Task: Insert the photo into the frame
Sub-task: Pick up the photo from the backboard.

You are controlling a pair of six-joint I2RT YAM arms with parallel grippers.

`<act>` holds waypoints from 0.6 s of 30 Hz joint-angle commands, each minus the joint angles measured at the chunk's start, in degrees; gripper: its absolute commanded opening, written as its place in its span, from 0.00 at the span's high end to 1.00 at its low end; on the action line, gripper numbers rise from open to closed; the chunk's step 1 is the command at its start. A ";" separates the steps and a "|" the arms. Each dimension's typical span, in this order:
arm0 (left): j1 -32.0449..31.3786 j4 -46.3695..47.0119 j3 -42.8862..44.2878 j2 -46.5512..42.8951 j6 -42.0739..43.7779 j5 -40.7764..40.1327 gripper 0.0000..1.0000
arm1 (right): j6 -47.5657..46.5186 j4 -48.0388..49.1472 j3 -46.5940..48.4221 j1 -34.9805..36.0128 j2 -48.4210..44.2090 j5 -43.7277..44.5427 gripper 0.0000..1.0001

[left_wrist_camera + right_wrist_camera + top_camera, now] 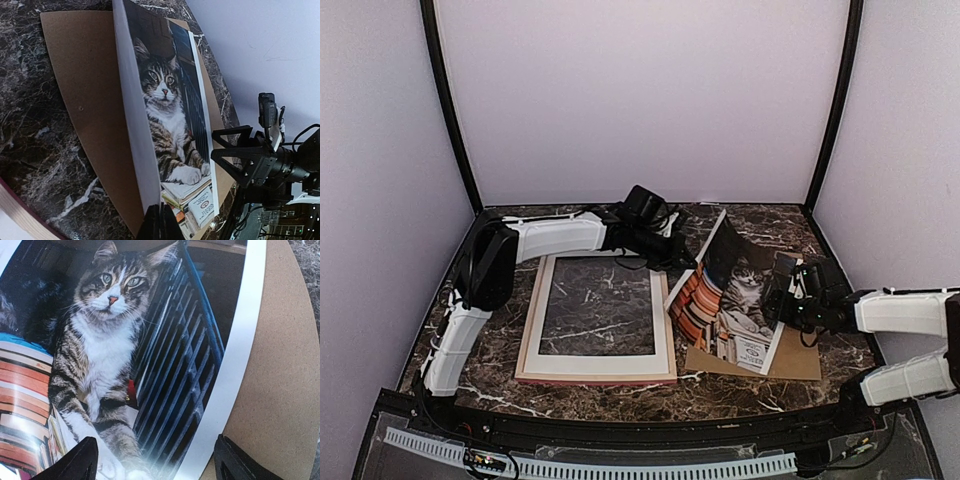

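Top external: left gripper [672, 258] pinching tilted photo [730, 290] over cardboard backing [802, 362], centre-right; right gripper [782, 292] gaping alongside; frame [597, 368] lying centre-left.

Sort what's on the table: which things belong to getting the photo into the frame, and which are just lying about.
For the job: the photo, tilted up; the frame, lying flat; left gripper, shut on the photo's edge; right gripper, open.
Lying about: cardboard board, beneath the photo.
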 commanded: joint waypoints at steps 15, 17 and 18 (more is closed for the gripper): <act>1.35 -20.45 -4.96 -29.02 22.53 -20.46 1.00 | -3.35 -18.30 13.30 0.67 -11.20 -0.71 0.13; 1.37 -23.53 -5.33 -32.97 24.94 -26.56 1.00 | -3.47 -18.47 14.43 0.66 -11.04 -1.09 0.12; 1.38 -25.61 -5.35 -35.53 25.74 -28.50 1.00 | -3.46 -18.46 14.79 0.66 -10.79 -1.33 0.12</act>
